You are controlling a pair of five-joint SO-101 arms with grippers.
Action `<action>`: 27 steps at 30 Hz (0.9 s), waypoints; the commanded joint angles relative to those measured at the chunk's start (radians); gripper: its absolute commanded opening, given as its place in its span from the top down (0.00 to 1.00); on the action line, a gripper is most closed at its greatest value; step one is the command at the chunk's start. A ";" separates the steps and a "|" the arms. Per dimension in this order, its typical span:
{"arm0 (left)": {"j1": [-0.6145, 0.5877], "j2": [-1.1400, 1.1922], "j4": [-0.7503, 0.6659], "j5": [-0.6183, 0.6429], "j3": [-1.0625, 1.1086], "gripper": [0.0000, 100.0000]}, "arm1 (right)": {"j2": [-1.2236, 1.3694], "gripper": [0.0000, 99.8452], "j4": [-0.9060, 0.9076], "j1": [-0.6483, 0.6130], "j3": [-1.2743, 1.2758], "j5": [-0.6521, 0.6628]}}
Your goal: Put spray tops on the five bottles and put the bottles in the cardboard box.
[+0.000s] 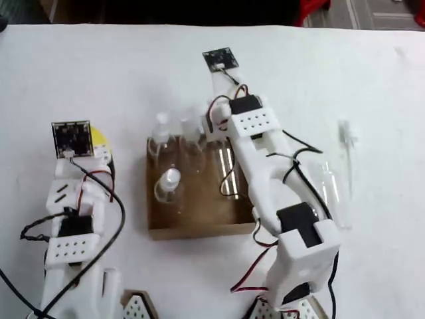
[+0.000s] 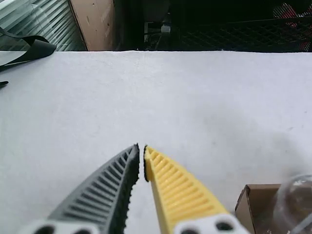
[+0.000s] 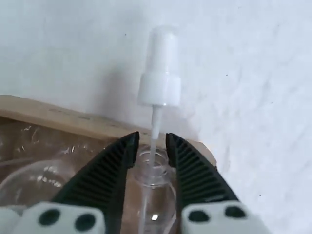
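Three capped bottles stand near the bottle [image 3: 153, 180] right jaws clamp; left jaws closed.

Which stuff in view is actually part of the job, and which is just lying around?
Job: cardboard box; capped bottles in it; bottle in the right tool, spray top not seated; spare bottle and loose spray top beside the box.
Lying about: black strap; left tool, shut, holding nothing.

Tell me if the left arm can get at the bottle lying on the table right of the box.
Probably not: the cardboard box and the right arm lie between the left pincer and that bottle.
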 commanded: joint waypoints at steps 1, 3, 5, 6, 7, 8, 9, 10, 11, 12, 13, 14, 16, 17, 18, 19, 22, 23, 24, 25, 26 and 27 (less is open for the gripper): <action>0.004 0.001 -0.023 -0.009 -0.009 0.98 | -0.094 0.98 0.016 0.001 -0.018 -0.008; 0.004 0.001 -0.023 -0.009 -0.009 0.98 | -0.128 0.98 0.016 0.008 -0.014 -0.006; 0.004 0.001 -0.023 -0.009 -0.009 0.98 | -0.174 0.98 0.010 0.016 0.012 -0.006; 0.004 0.001 -0.023 -0.009 -0.009 0.98 | -0.203 0.98 0.008 0.016 0.028 -0.006; 0.004 0.001 -0.023 -0.009 -0.009 0.98 | -0.232 0.98 0.008 0.016 0.046 -0.006; 0.004 0.001 -0.023 -0.009 -0.009 0.98 | -0.265 0.98 0.001 0.016 0.068 -0.006; 0.004 0.001 -0.023 -0.009 -0.009 0.98 | -0.300 0.98 -0.012 0.016 0.089 -0.005; 0.004 0.001 -0.023 -0.009 -0.009 0.98 | -0.340 0.98 -0.027 0.016 0.117 -0.005; 0.004 0.001 -0.023 -0.009 -0.009 0.98 | -0.383 0.98 -0.047 0.016 0.147 -0.005; 0.004 0.001 -0.023 -0.009 -0.009 0.98 | -0.429 0.98 -0.070 0.016 0.183 -0.005; 0.004 0.001 -0.023 -0.009 -0.009 0.98 | -0.476 0.98 -0.099 0.016 0.219 -0.005; 0.004 0.001 -0.021 -0.009 -0.009 0.98 | -0.524 0.98 -0.134 0.016 0.264 -0.003; 0.004 0.001 -0.021 -0.009 -0.009 0.98 | -0.607 0.98 -0.231 0.016 0.364 0.017; 0.004 0.001 -0.021 -0.009 -0.009 0.98 | -0.641 0.98 -0.288 0.010 0.419 0.044; 0.004 0.001 -0.021 -0.009 -0.009 0.98 | -0.673 0.98 -0.351 0.008 0.479 0.072; 0.004 0.001 -0.021 -0.009 -0.009 0.98 | -0.705 0.98 -0.421 0.007 0.545 0.097; 0.004 0.001 -0.021 -0.009 -0.009 0.98 | -0.788 0.98 -0.634 0.016 0.733 0.130; 0.004 0.001 -0.021 -0.009 -0.009 0.98 | -0.817 0.98 -0.699 0.016 0.792 0.130; 0.005 0.001 -0.021 -0.009 -0.009 0.98 | -0.846 0.98 -0.757 0.016 0.848 0.129; 0.005 0.001 -0.021 -0.009 -0.009 0.98 | -0.874 0.98 -0.812 0.010 0.902 0.129; 0.007 0.001 -0.021 -0.009 -0.009 0.98 | -0.901 0.98 -0.866 0.005 0.953 0.129; 0.007 0.001 -0.023 -0.009 -0.009 0.98 | -0.924 0.98 -0.915 -0.002 0.999 0.129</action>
